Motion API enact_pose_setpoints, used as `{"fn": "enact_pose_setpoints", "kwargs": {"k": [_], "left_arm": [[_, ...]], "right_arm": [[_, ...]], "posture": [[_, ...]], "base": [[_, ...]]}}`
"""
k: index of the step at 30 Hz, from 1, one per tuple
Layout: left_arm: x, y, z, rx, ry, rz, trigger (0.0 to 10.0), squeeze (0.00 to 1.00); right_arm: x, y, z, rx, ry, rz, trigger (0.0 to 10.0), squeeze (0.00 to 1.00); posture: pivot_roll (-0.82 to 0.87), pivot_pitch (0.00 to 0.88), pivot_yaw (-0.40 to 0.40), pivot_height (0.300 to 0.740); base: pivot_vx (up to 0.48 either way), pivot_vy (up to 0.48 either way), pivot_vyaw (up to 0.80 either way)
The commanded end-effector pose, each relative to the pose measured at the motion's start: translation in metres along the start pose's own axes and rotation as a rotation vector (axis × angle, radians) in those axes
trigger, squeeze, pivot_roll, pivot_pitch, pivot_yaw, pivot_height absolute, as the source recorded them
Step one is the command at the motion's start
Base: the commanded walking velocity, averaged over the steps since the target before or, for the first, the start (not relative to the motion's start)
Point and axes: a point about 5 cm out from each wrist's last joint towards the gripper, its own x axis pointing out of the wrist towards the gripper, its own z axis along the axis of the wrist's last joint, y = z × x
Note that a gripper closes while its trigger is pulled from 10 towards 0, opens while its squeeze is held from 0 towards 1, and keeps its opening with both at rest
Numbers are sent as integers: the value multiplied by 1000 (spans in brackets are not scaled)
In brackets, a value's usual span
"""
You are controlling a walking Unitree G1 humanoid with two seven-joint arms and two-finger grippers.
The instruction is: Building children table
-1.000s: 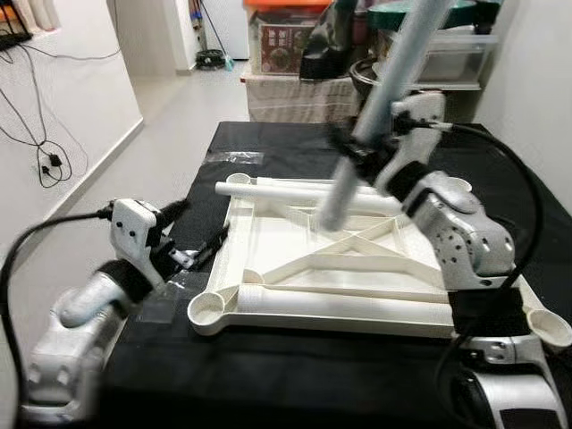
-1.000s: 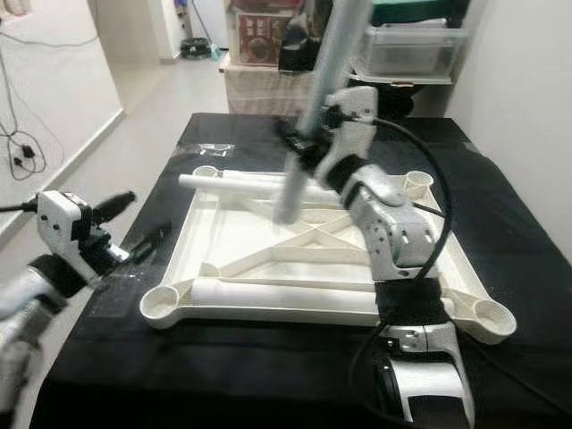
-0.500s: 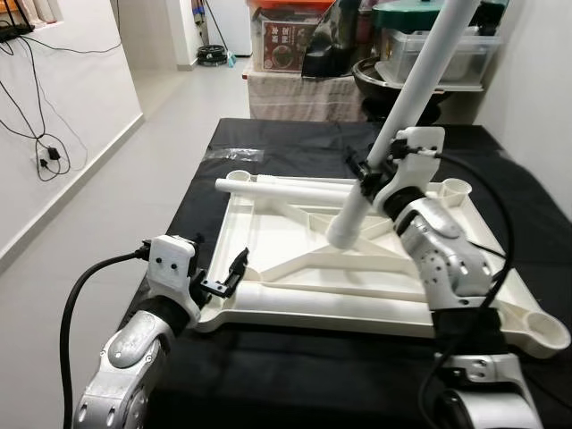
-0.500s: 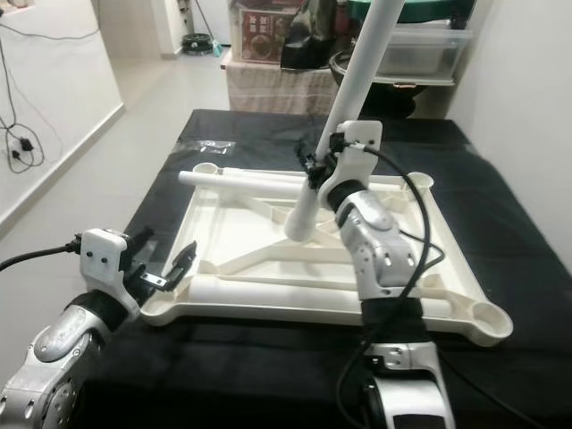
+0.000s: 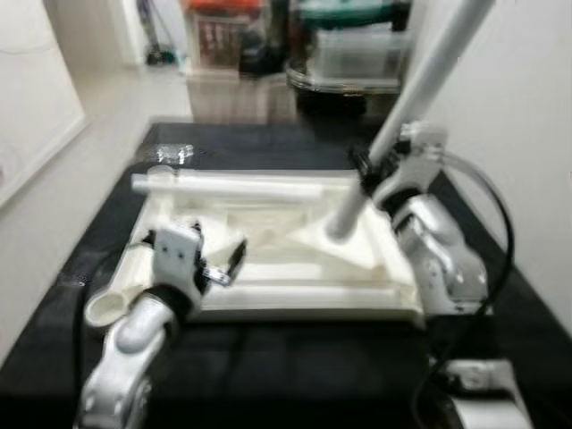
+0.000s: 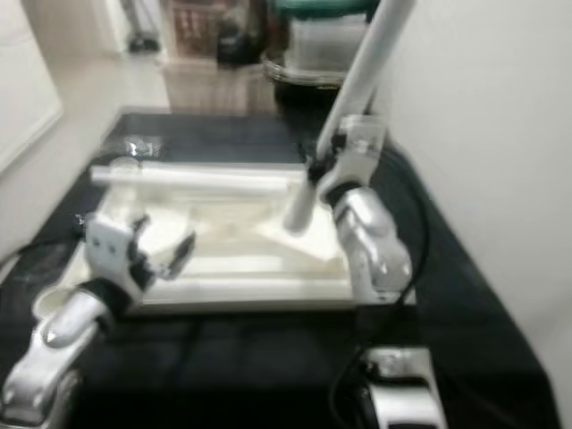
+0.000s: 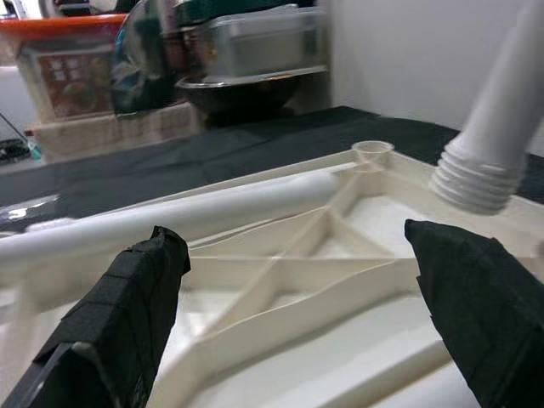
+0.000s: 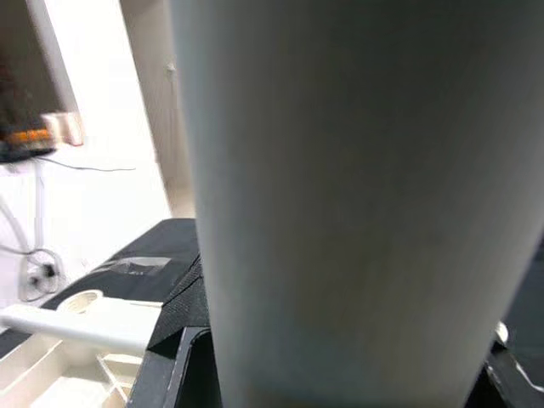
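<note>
On the black cloth lies the white tabletop (image 5: 268, 268), upside down. Left gripper (image 5: 222, 264) hovers over its near-left edge, fingers (image 7: 127, 314) spread, empty. Loose leg (image 5: 228, 186) rests across the far side. Right gripper (image 5: 366, 170) clamps a tilted white leg (image 5: 407, 98), threaded end above the centre ribs.

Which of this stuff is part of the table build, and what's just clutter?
For the job:
- upturned white tabletop
- leg held by right tool
- leg lying across the tabletop
- open left tool

Lying about:
- storage boxes
- clear plastic wrapper
</note>
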Motion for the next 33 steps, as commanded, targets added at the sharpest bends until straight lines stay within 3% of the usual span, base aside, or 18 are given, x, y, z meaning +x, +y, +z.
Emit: {"fn": "enact_pose_setpoints", "kwargs": {"k": [1, 5, 9, 12, 15, 17, 21, 24, 33], "left_arm": [[0, -2, -1, -1, -5, 0, 10000, 0], [-1, 6, -2, -51, -15, 56, 10000, 0], [-2, 7, -6, -44, 5, 60, 10000, 0], [-11, 8, -21, -52, 71, 50, 10000, 0], [-15, 7, -27, -46, 102, 39, 10000, 0], [-27, 0, -39, -43, 157, -20, 10000, 0], [-45, -14, -53, -30, 246, -140, 10000, 0], [-51, -21, -58, -17, 272, -191, 10000, 0], [-49, -24, -62, -38, 284, -195, 10000, 0]], "right_arm": [[-1, -4, 4, -13, -19, -5, 10000, 0], [0, -4, 10, -27, -26, 77, 10000, 0], [-1, -7, 12, -48, -22, 126, 10000, 0], [-2, -22, 20, -102, 9, 190, 10000, 0], [-2, -26, 22, -112, 16, 202, 10000, 0], [-5, -31, 22, -104, 48, 260, 10000, 0], [-12, -37, 7, -152, 133, 332, 10000, 0], [-14, -37, 0, -157, 163, 361, 10000, 0], [-15, -24, -22, -124, 224, 445, 10000, 0]], "posture": [[35, 0, -31, 740], [34, 0, -28, 740], [33, 0, -30, 740], [28, 0, -26, 740], [26, 0, -26, 740], [23, 0, -27, 740], [31, 0, -35, 740], [30, 0, -37, 740], [30, 0, -42, 740]], "base": [[0, -270, 0], [0, -68, 0], [0, 0, 0], [0, 0, 0], [0, 0, 0], [0, 0, 0], [0, 0, 0], [0, 0, 0], [0, 0, 0]]}}
